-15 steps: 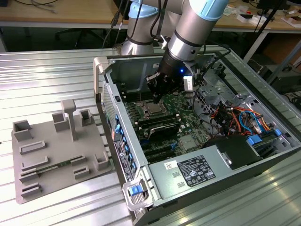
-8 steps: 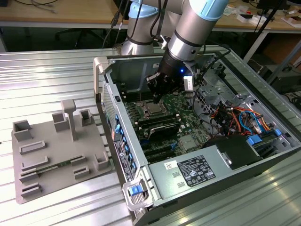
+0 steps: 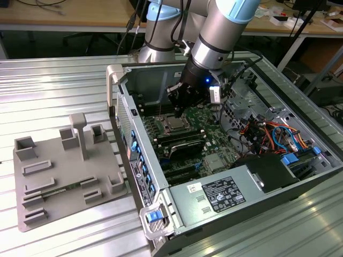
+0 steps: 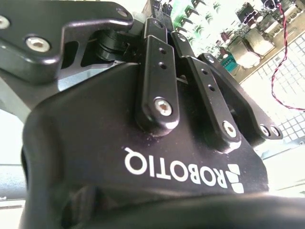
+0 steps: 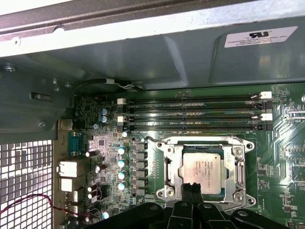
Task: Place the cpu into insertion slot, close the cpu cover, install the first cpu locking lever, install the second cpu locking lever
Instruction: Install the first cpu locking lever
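Cpu [image 5: 202, 171] sat in the slot [image 5: 167, 164] on the board [image 5: 279, 157] inside the case [image 5: 119, 57], the cover [image 5: 177, 155] lying flat around it, while the gripper [image 5: 192, 186], fingers [image 5: 197, 192] pressed together, pointed down at its edge.

A silver-and-blue robot arm [image 3: 214, 37] reaches into an open grey metal computer case [image 3: 136, 176] lying on its side on a ribbed metal table [image 3: 53, 85]. Its black gripper [image 3: 178, 111], fingers drawn together, hangs just above the small square silver-topped cpu [image 3: 172, 124] seated on the green board [image 3: 206, 122]. A grey plastic fixture tray [image 3: 59, 166] lies well apart, at the exterior view's left.
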